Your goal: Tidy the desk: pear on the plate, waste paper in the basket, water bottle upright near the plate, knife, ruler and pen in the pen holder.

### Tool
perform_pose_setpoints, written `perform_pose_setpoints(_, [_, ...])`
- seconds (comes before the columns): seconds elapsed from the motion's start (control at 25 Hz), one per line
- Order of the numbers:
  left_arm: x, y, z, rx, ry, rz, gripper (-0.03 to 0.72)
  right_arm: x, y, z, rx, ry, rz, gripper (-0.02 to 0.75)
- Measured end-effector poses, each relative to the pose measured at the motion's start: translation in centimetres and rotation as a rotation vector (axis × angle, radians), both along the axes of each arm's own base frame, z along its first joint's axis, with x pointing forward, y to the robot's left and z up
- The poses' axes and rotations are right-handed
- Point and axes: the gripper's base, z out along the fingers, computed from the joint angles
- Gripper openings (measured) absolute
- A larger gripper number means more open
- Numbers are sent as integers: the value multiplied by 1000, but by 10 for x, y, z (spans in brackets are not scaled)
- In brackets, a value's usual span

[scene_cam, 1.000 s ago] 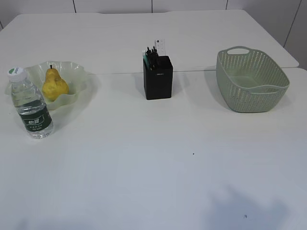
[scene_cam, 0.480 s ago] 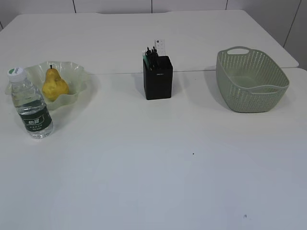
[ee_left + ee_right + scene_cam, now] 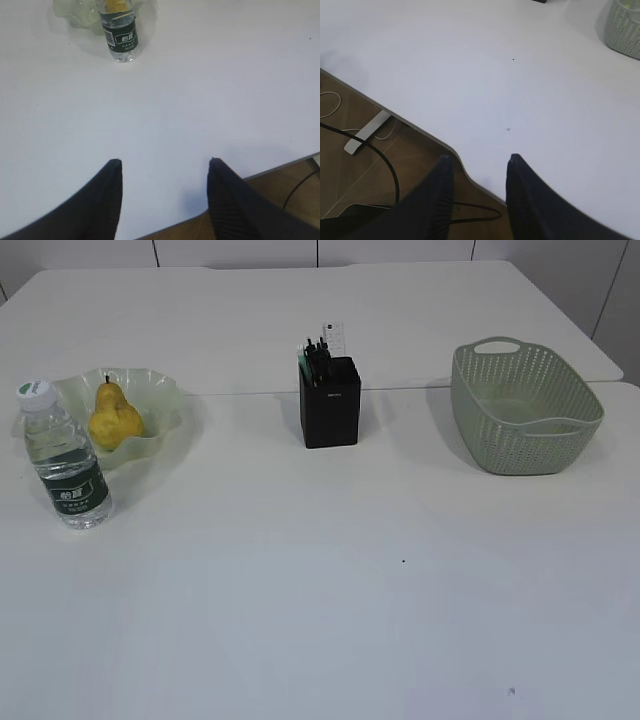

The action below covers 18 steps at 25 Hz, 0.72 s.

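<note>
Only a shadow on the near tabletop (image 3: 320, 620) has gone. Pear (image 3: 113, 418) sits on plate (image 3: 160, 400), bottle (image 3: 119, 35) upright far ahead of left claw (image 3: 164, 162); both claws apart, empty.

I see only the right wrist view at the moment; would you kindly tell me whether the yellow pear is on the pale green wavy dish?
Observer: Yes, the yellow pear sits in the pale green wavy-rimmed plate.
Operator: Thank you. How does the clear bottle stand?
Observer: The clear plastic water bottle with the white cap stands upright, just in front of that plate.
Operator: And the left gripper?
Observer: The left gripper is open and empty, over the white table.
</note>
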Motion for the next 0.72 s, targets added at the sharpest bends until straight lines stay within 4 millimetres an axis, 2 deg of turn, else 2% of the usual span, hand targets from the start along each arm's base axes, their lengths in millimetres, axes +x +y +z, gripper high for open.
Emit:
perform_pose_setpoints(0.2, [1, 0, -1, 19, 2, -13, 384, 3, 0, -1, 0, -22, -6, 294])
perform_pose_setpoints(0.36, [7, -1, -14, 21, 44, -16, 384, 5, 0, -1, 4, -33, -9, 294])
perform_pose_setpoints(0.72, [18, -1, -16, 3, -34, -5, 384, 9, 1, -4, 9, -50, -13, 294])
